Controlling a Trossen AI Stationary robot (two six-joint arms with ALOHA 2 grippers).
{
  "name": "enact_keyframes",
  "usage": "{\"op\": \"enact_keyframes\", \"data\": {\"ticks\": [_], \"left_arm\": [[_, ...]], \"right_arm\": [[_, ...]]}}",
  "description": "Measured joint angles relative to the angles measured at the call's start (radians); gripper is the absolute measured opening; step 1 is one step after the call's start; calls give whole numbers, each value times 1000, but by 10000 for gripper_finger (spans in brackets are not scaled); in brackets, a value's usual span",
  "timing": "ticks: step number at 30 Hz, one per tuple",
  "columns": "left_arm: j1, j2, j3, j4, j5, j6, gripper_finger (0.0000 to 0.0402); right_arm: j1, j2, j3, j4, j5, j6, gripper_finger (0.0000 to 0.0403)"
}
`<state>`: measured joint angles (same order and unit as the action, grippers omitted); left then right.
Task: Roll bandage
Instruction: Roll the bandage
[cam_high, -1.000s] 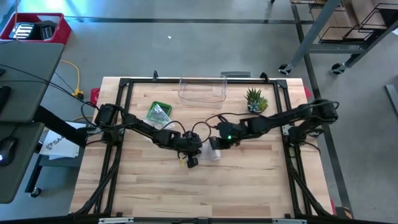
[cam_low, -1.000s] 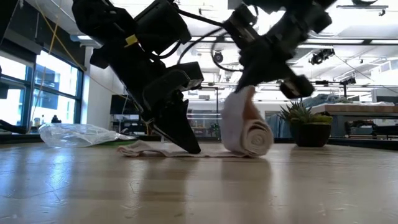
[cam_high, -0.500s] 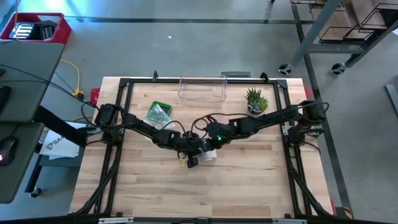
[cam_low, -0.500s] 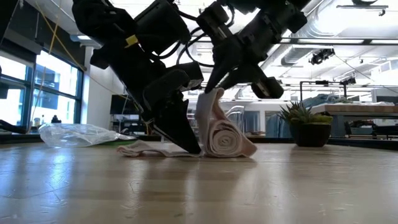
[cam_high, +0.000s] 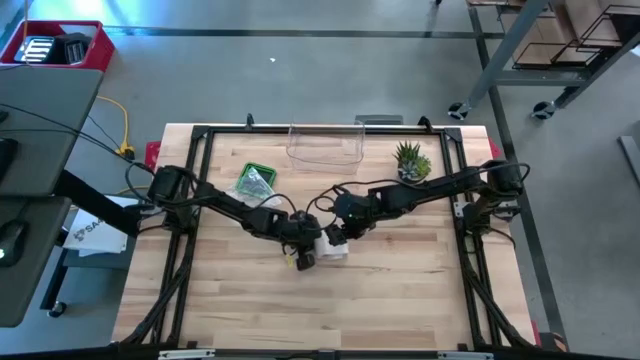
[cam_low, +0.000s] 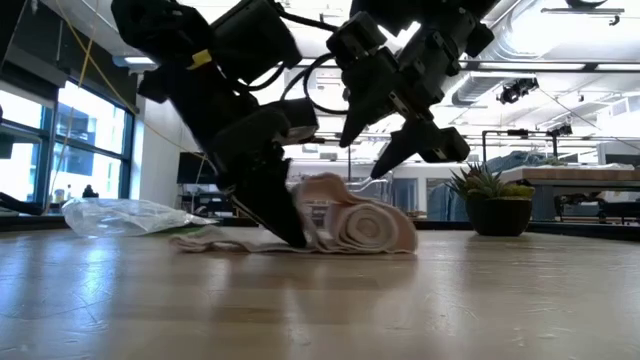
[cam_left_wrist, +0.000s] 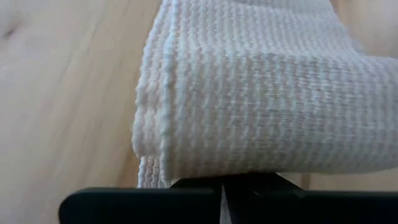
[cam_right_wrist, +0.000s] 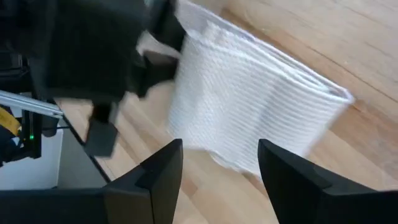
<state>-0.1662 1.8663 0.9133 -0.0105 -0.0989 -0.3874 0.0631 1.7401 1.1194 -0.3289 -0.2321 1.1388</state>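
Note:
The white bandage (cam_low: 365, 228) lies mid-table as a loose, slumped roll, and its flat tail (cam_low: 215, 242) runs along the wood toward the left. My left gripper (cam_low: 292, 235) is shut, slanting down at the roll's left side, and the roll leans on it. In the left wrist view a fold of bandage (cam_left_wrist: 261, 93) lies just beyond its shut fingertips (cam_left_wrist: 222, 193). My right gripper (cam_low: 372, 150) hangs open just above the roll. The roll (cam_right_wrist: 249, 118) shows past its two spread fingers (cam_right_wrist: 155, 180) and touches neither. My left gripper bears down with its shut fingers on the bandage where the flat tail meets the roll (cam_low: 300, 240), slanting down from the table's left. The roll hides the fingertips, so I cannot tell whether a layer is caught between them. The bandage lies on the table.
At the back of the table are a green tray with a crumpled plastic bag (cam_high: 255, 183), a clear container (cam_high: 325, 145) and a small potted plant (cam_high: 412, 160). Bare wood lies in front of the bandage, toward the near edge.
My right gripper has carried the roll toward the table's left, up against the left gripper. There it opened and let go, and now it stands above the roll. The roll stood upright under that gripper before. It has slumped over and loosened and now leans on the left gripper.

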Motion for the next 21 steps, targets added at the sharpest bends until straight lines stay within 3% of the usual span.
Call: {"op": "enact_keyframes", "data": {"ticks": [6,12,21], "left_arm": [[8,-41,-1,-106,-3,39,0],[8,-55,14,-164,59,32,0],[16,-135,39,-312,15,24,0]], "right_arm": [[-17,-17,0,-32,9,-30,199],[-58,-58,0,-105,22,-66,199],[-77,-79,0,-128,62,-99,199]]}}
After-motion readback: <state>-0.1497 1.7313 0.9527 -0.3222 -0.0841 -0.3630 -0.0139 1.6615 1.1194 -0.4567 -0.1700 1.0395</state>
